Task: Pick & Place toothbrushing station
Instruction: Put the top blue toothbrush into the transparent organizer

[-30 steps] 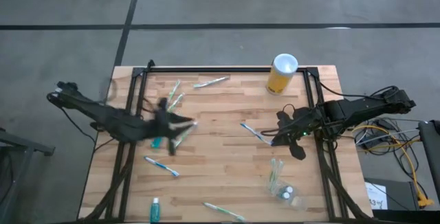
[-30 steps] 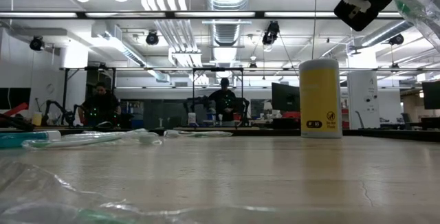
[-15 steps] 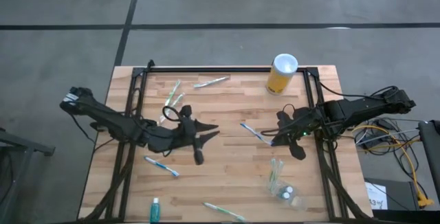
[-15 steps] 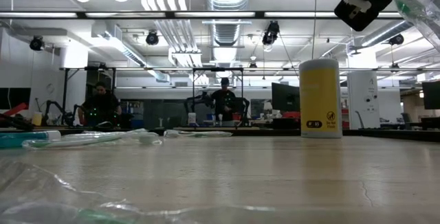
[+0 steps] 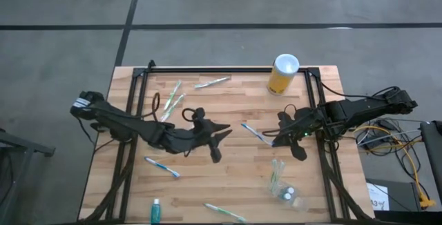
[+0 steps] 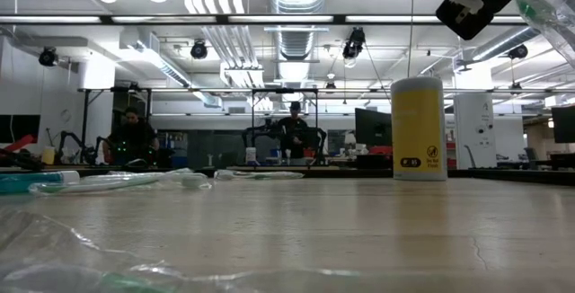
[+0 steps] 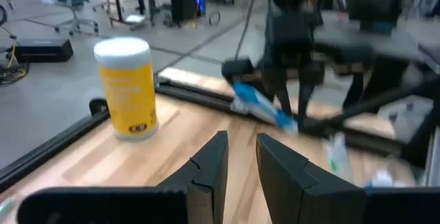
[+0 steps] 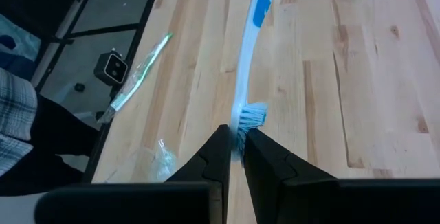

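Two dark arms reached over the wooden table [image 5: 228, 177], the largest thing in sight. The left arm stretched from the left edge toward the middle, its left gripper [image 5: 219, 137] over bare boards with nothing between the fingers, which stood a narrow gap apart in its own wrist view. The right arm came in from the right edge, and the right gripper [image 5: 276, 139] was clamped on a white-blue toothbrush [image 5: 257, 134] near its bristled head. That brush ran with its long axis slanting toward the table's far left, handle pointing away from the gripper and out over the centre. A tall yellow cylinder [image 5: 283, 74] stood upright at the far edge. Near the front right lay a clear plastic packet with toothbrushes in it. Other toothbrushes [image 5: 173, 99] lay scattered flat, and a small teal tube [image 5: 156, 210] rested by the front edge.
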Tool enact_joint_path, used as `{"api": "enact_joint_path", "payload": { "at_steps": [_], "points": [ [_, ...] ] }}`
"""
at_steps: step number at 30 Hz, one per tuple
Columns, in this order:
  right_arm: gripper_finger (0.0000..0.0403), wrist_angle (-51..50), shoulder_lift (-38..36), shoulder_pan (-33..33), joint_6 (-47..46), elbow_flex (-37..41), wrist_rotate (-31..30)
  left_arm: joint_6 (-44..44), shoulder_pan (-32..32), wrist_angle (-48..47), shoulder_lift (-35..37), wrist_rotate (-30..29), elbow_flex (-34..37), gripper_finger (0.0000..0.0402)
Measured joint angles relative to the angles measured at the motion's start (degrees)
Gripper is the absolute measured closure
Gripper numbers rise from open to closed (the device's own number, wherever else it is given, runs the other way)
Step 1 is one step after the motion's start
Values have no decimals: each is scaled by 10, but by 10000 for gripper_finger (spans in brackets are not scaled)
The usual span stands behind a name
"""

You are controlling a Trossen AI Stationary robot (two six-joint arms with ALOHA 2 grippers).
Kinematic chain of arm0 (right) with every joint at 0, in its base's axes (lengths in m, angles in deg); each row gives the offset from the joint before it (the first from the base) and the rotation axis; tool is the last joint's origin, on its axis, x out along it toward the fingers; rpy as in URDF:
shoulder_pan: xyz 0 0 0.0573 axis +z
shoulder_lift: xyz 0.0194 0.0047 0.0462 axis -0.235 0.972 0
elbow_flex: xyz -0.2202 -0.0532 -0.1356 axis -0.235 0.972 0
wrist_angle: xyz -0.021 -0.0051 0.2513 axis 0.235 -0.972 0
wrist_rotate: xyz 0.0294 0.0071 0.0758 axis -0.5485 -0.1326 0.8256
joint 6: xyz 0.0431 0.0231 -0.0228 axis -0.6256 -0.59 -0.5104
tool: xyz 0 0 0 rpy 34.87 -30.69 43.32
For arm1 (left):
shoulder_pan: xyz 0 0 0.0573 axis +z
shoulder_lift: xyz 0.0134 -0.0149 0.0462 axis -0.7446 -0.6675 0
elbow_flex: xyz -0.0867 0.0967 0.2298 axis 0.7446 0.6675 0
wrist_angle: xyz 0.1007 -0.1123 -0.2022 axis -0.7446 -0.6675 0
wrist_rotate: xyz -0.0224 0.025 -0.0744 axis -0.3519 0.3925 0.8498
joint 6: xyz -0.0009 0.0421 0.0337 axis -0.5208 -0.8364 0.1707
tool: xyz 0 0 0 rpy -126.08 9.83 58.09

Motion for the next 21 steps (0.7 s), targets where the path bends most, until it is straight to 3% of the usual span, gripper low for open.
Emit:
{"api": "enact_joint_path", "payload": {
  "at_steps": [9, 16, 21],
  "points": [
    [374, 37, 0, 0, 23, 0, 1, -12, 40, 49, -38, 93, -10, 319],
    [374, 36, 0, 0, 27, 0, 1, -55, 40, 48, -43, 98, -23, 319],
    [374, 36, 0, 0, 43, 0, 1, -21, 52, 49, -35, 98, -23, 319]
  ]
}}
